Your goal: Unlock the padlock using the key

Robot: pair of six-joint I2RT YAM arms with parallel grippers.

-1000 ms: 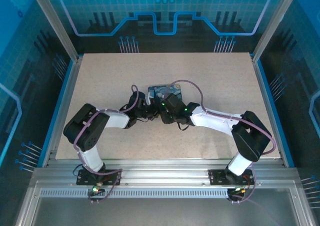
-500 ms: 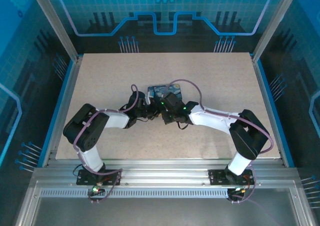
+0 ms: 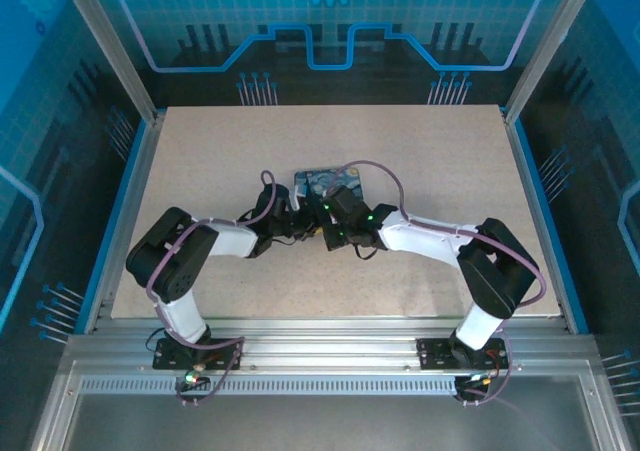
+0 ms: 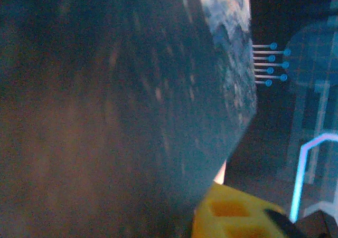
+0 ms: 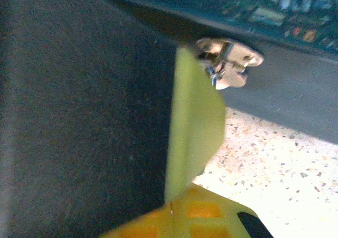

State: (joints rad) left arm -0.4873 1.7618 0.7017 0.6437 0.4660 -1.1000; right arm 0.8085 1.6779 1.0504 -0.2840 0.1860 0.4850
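The blue-and-yellow painted tin box (image 3: 330, 179) lies mid-table with both arms meeting at its near edge. My left gripper (image 3: 298, 217) is against the box's left near corner. In the left wrist view the box's wall (image 4: 132, 90) stands very close beside one yellow finger (image 4: 232, 217). My right gripper (image 3: 323, 223) is at the box's front. There a pale yellow finger (image 5: 196, 122) lies flat against a dark surface with no gap. Just beyond its tip sits the small silvery padlock (image 5: 228, 64), on the box's front face (image 5: 274, 6). The key is hidden.
The speckled beige table (image 3: 420, 151) has open room all round the box. Metal posts and blue walls (image 3: 560, 61) close it in at the sides and back. The two wrists are nearly touching in front of the box.
The right arm has edged slightly to the left, toward the box. The left arm and the box look unchanged.
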